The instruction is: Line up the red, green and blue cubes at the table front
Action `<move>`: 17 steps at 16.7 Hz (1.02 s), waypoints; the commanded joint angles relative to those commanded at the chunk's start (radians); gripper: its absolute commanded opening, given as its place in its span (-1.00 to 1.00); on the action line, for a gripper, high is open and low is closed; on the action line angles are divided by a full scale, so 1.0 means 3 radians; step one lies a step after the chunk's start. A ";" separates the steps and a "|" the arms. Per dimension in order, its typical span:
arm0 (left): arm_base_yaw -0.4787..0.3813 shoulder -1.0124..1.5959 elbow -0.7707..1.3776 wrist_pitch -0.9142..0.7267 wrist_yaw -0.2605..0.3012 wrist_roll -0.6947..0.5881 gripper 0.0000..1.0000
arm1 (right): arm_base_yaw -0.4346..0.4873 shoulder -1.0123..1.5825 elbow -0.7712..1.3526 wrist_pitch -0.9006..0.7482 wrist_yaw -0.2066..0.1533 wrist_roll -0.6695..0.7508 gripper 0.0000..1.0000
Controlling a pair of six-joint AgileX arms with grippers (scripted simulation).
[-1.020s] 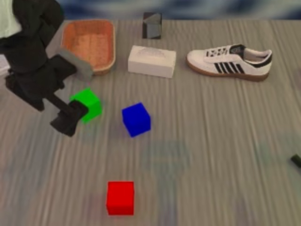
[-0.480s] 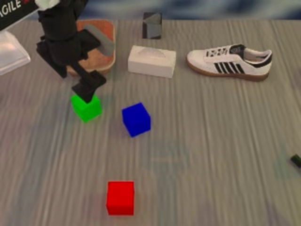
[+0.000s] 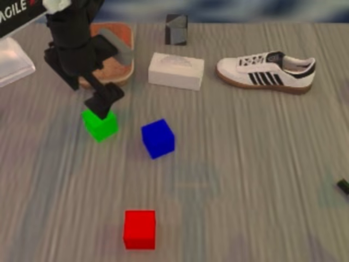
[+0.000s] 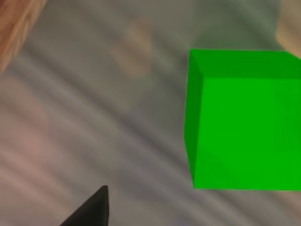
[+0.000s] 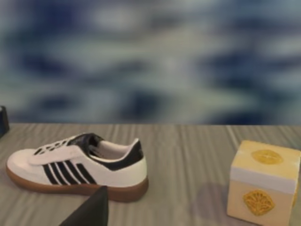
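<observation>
Left hand (image 3: 103, 101) hangs just over the back edge of the green cube (image 3: 100, 124), so the cube lies directly below it and a touch toward the worktop front. The left wrist view shows the cube (image 4: 242, 122) close up and off to one side of centre, with only one dark fingertip (image 4: 91, 212) in sight, so I cannot tell whether the hand is spread or pressed together; nothing is pinched in it. A cube has no long axis, but this one sits turned a little against the worktop's grain, so its flat side faces are what the fingers would need to meet squarely.

It stands at the worktop's left, mid-depth. The blue cube (image 3: 158, 138) is near it to the right, also slightly turned, and apart from it. The red cube (image 3: 139, 229) is well apart from both, close to the front edge. All three are plain, matte, sharp-edged and equal in size. The left arm is much the nearer to all of them.

Behind them a woven basket (image 3: 122, 41), a white box (image 3: 176, 71), a dark block (image 3: 176, 29) and a white sneaker (image 3: 266, 71) line the back of the streaky grey worktop (image 3: 262, 164). The right hand (image 3: 343, 186) is parked at the right edge, barely in view.
</observation>
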 joint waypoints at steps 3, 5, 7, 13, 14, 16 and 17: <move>-0.0005 0.0084 -0.0240 0.0333 0.0000 0.0002 1.00 | 0.0000 0.0000 0.0000 0.0000 0.0000 0.0000 1.00; -0.0005 0.0157 -0.0429 0.0624 0.0001 0.0002 1.00 | 0.0000 0.0000 0.0000 0.0000 0.0000 0.0000 1.00; -0.0006 0.0216 -0.0570 0.0803 0.0002 0.0003 1.00 | 0.0000 0.0000 0.0000 0.0000 0.0000 0.0000 1.00; -0.0007 0.0234 -0.0605 0.0844 0.0002 0.0003 0.85 | 0.0000 0.0000 0.0000 0.0000 0.0000 0.0000 1.00; -0.0007 0.0234 -0.0605 0.0844 0.0002 0.0003 0.70 | 0.0000 0.0000 0.0000 0.0000 0.0000 0.0000 1.00; -0.0007 0.0234 -0.0605 0.0844 0.0002 0.0003 0.40 | 0.0000 0.0000 0.0000 0.0000 0.0000 0.0000 1.00; -0.0007 0.0234 -0.0605 0.0844 0.0002 0.0003 0.25 | 0.0000 0.0000 0.0000 0.0000 0.0000 0.0000 1.00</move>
